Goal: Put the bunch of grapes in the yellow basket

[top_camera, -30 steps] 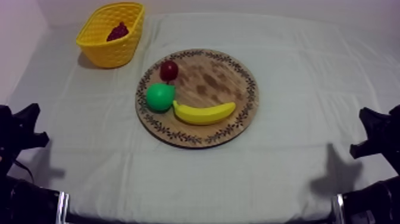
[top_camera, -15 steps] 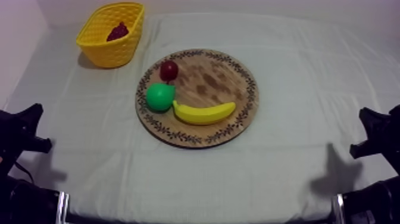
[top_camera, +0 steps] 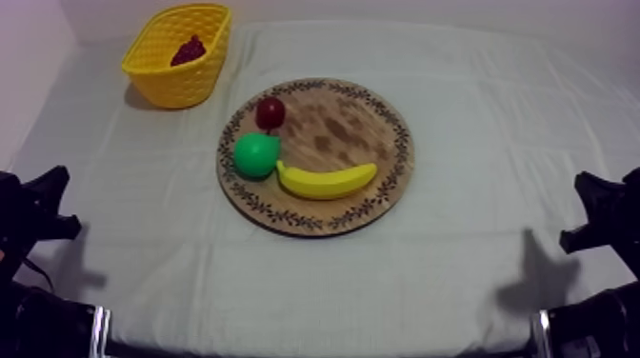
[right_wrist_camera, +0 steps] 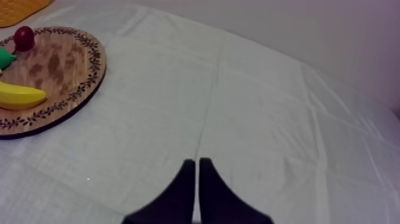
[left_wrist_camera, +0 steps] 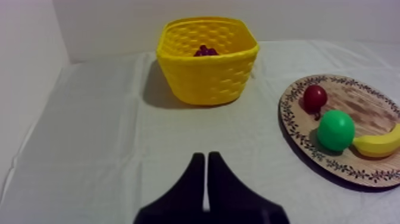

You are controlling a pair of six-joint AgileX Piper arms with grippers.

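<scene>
The bunch of grapes (top_camera: 190, 49) is lying inside the yellow basket (top_camera: 181, 88), dark red against the weave. The basket is standing upright near the far left corner of the tabletop (top_camera: 495, 124), well apart from both arms. In the left wrist view the grapes are peeking just over the basket's near rim, sitting toward its far wall.

The round wooden board (top_camera: 348, 119) is lying flat near the middle of the tabletop, to the right of the basket and nearer the camera, with a strip of grey-white cloth (top_camera: 457, 248) showing between the two. Three fruits are sitting on the board. The small red fruit (top_camera: 270, 112) is resting near the far left rim. The green pear (top_camera: 257, 154) is sitting just in front of it. The banana (top_camera: 327, 180) is lying along the near side, its left tip meeting the pear and its body curving up toward the right.

The left end effector (left_wrist_camera: 206, 156) is hanging over bare cloth at the left side, its two black fingers pressing together into a narrow wedge with nothing between them, pointing toward the basket. The right end effector (right_wrist_camera: 197, 161) is hanging over bare cloth at the right side, its fingers likewise lying together and gripping nothing, well apart from the board. In the top view the left arm (top_camera: 33, 214) and the right arm (top_camera: 605, 214) are sitting low at the two edges.
</scene>
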